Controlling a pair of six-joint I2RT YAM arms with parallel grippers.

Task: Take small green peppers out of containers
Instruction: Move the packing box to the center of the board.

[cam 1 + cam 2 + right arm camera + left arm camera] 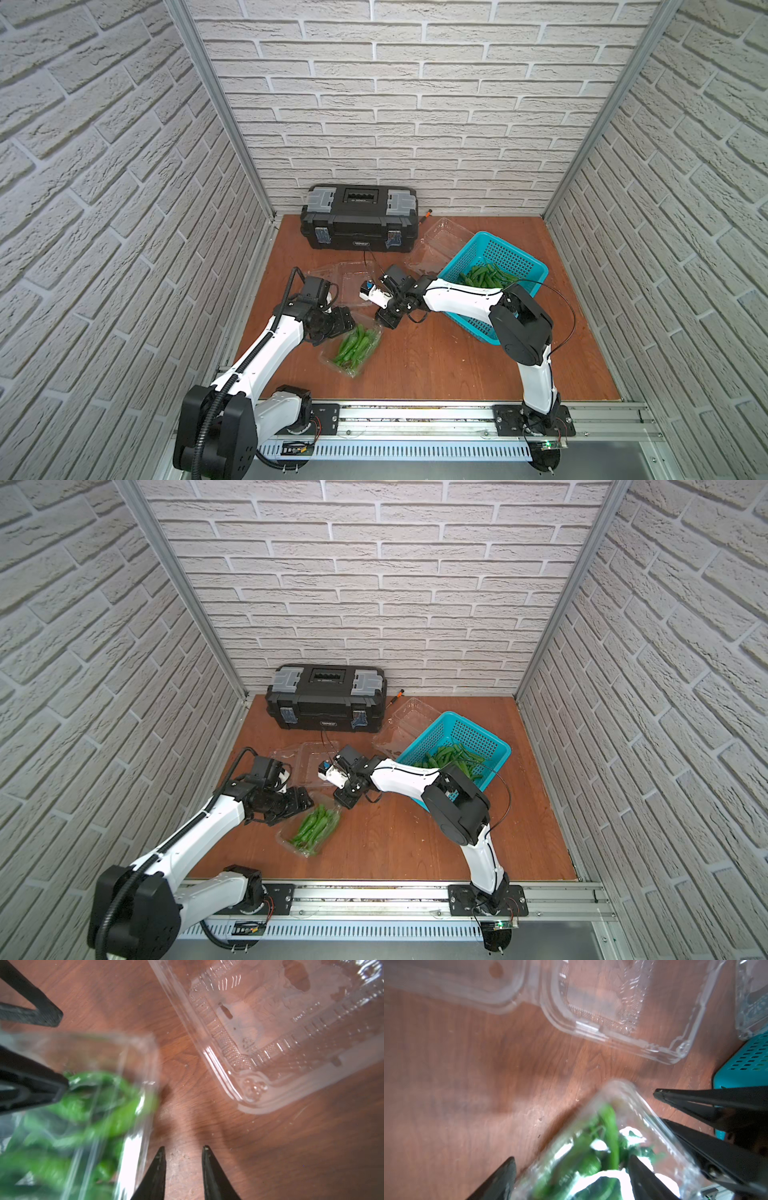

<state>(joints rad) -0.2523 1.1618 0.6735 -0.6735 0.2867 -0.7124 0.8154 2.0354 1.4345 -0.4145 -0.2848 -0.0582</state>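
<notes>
A clear container [326, 360] full of small green peppers [353, 347] lies on the wooden table, blurred in both wrist views. My left gripper [573, 1169] is open wide at its far end. One finger [508, 1176] stands outside the wall, the other [639, 1176] over the peppers [608, 1126]. My right gripper [184, 1150] is open over bare table beside the container's corner [145, 1047], with nothing between its fingers. Two empty open containers lie farther back, one [351, 282] behind the grippers and one [440, 241] by the basket.
A teal perforated basket [505, 253] at the right holds a heap of green peppers [484, 274]. A black toolbox [359, 216] stands against the back wall with a screwdriver [397, 695] beside it. Brick walls close in three sides.
</notes>
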